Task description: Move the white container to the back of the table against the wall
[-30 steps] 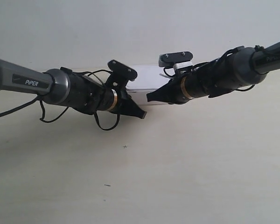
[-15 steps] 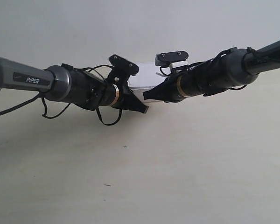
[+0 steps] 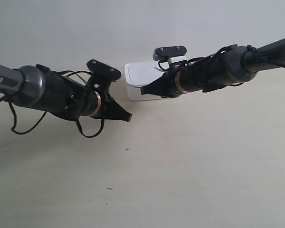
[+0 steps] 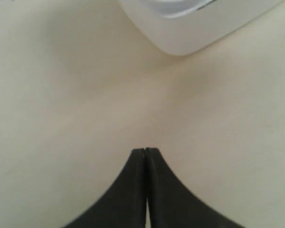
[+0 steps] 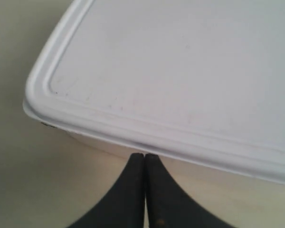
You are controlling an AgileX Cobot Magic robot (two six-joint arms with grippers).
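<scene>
Right pincer [image 5: 145, 155], tapered black, at rimmed white container [image 5: 180, 71].

exterior view faces wall [image 3: 85, 28] across table [image 3: 180, 180], slightly above; wrist views close, low; all three share white container [image 3: 137, 76].

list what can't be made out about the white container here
Exterior view: the right arm hides part of the white container; contact with the wall unclear.
Left wrist view: container blurred, cut off by the frame edge.
Right wrist view: right gripper touching it or not, unclear.
</scene>
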